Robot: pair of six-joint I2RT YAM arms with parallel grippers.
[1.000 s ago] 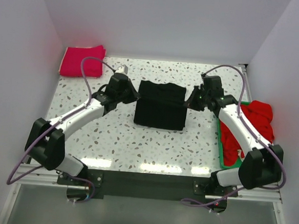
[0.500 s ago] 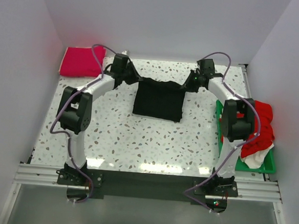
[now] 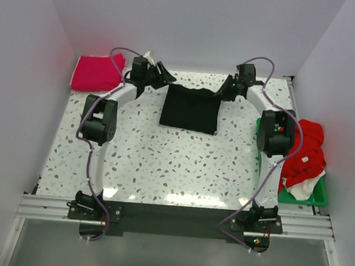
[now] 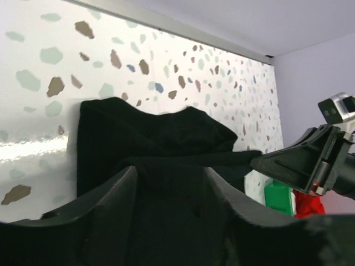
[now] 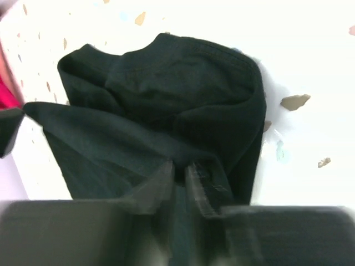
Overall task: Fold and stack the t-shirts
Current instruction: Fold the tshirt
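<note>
The large black t-shirt lies folded at the back middle of the table. My left gripper hangs at its far left corner, open; in the left wrist view black cloth lies between and beyond the spread fingers without being pinched. At the far right corner my right gripper is shut on an edge of the black t-shirt, its fingertips almost touching. A folded magenta t-shirt sits at the back left. Red and white t-shirts are heaped at the right.
A green tray at the table's right edge holds the red and white heap, and its corner shows in the left wrist view. White walls close in the back and both sides. Both arms stretch far back, elbows over the table's sides.
Both arms have reached farther toward the back wall, and the black t-shirt has shifted back with them. The left gripper has opened and let go of the cloth.
</note>
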